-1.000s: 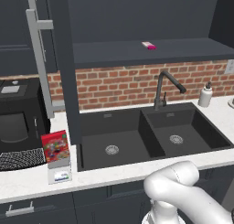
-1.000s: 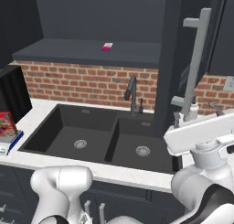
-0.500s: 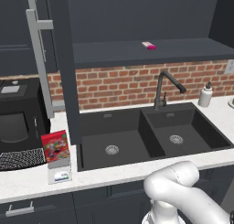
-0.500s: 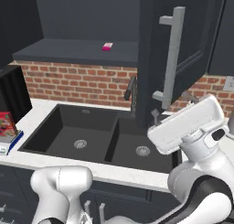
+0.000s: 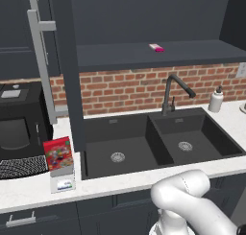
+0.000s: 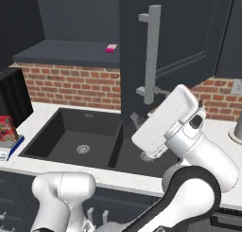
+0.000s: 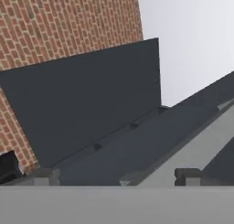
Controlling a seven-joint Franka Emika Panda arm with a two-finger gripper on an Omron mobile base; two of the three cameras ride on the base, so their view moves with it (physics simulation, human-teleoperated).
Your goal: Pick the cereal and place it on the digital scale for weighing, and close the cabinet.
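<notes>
A: Cereal, the flat red box with colourful pictures (image 5: 58, 155), stands on the small light-grey digital scale (image 5: 63, 181) left of the black double sink (image 5: 158, 140).

B: So what's left is the dark navy upper cabinet door with its long grey bar handle (image 6: 152, 56), which hangs open. Gripper?

A: Up by that door, fingertips (image 7: 186, 175) spread wide, nothing between them.

B: Risk I see: pushing off-centre, skidding along the panel, or catching the handle so the door bounces back ajar.
</notes>
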